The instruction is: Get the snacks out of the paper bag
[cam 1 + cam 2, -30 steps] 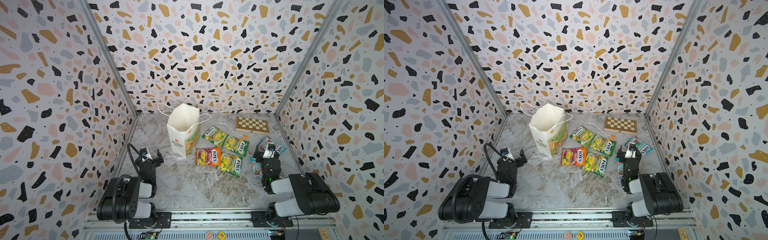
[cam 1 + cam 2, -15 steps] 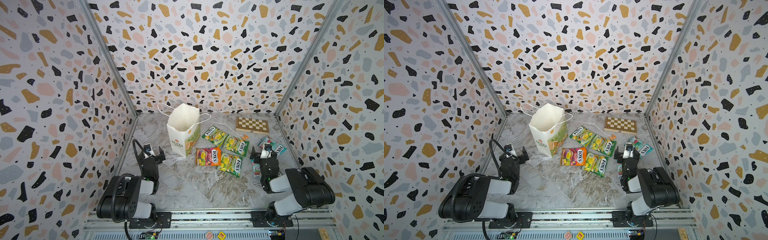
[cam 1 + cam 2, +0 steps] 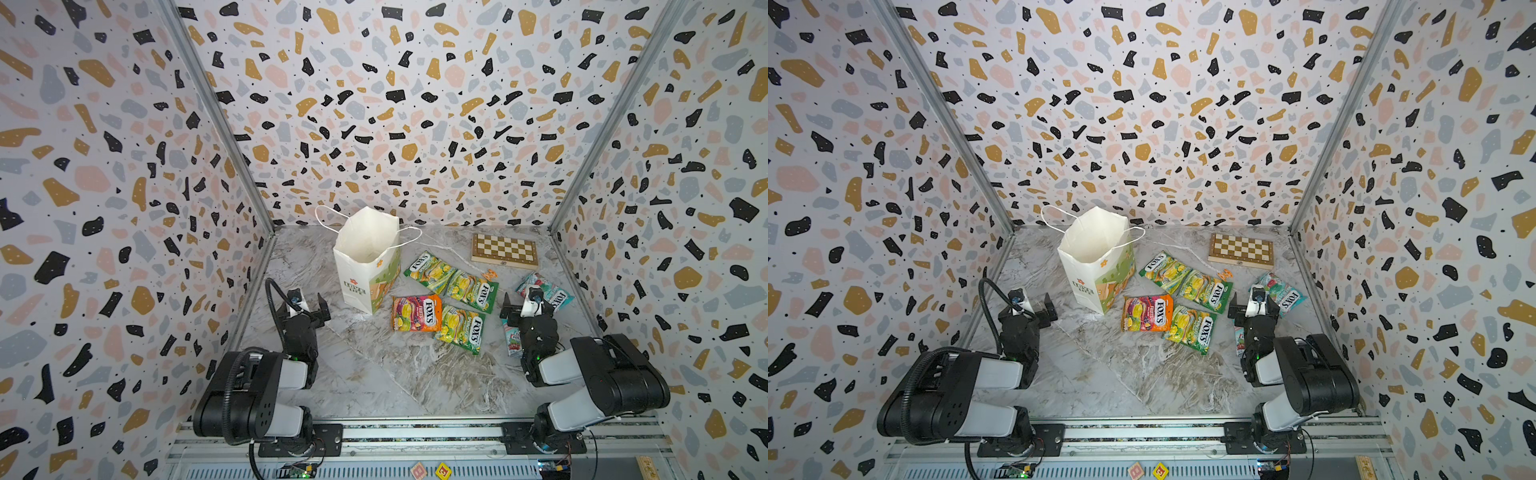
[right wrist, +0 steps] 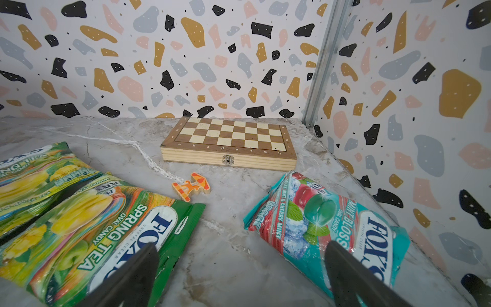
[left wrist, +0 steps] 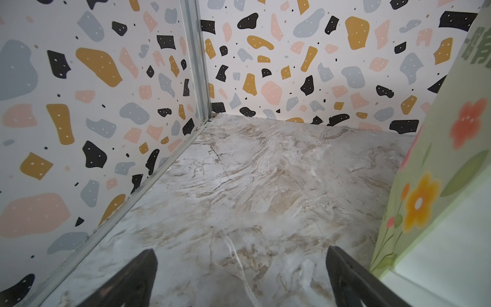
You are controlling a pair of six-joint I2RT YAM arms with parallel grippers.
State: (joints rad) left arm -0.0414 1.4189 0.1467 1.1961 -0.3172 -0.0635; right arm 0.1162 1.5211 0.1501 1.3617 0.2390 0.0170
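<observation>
The white paper bag [image 3: 365, 257] [image 3: 1096, 253] stands upright at the back left, its mouth open and only white paper showing inside. In both top views the snacks lie flat to its right: green packets [image 3: 430, 272] [image 3: 473, 291] [image 3: 461, 328], a pink-orange one [image 3: 415, 313] and a teal one [image 3: 548, 291]. Another teal packet [image 3: 512, 340] is partly hidden under the right arm. My left gripper [image 3: 303, 307] [image 5: 240, 265] is open and empty, low beside the bag's green side [image 5: 438, 186]. My right gripper [image 3: 528, 307] [image 4: 240, 263] is open and empty between a green packet [image 4: 106, 234] and the teal packet [image 4: 332, 226].
A folded wooden chessboard [image 3: 505, 251] [image 4: 228, 141] lies at the back right. A small orange trinket [image 4: 191, 186] sits in front of it. The patterned walls close in the marble floor [image 5: 239, 172] on three sides.
The right gripper has come down a little, still by the teal packet. The left gripper has edged slightly toward the bag. Bag and packets have not moved.
</observation>
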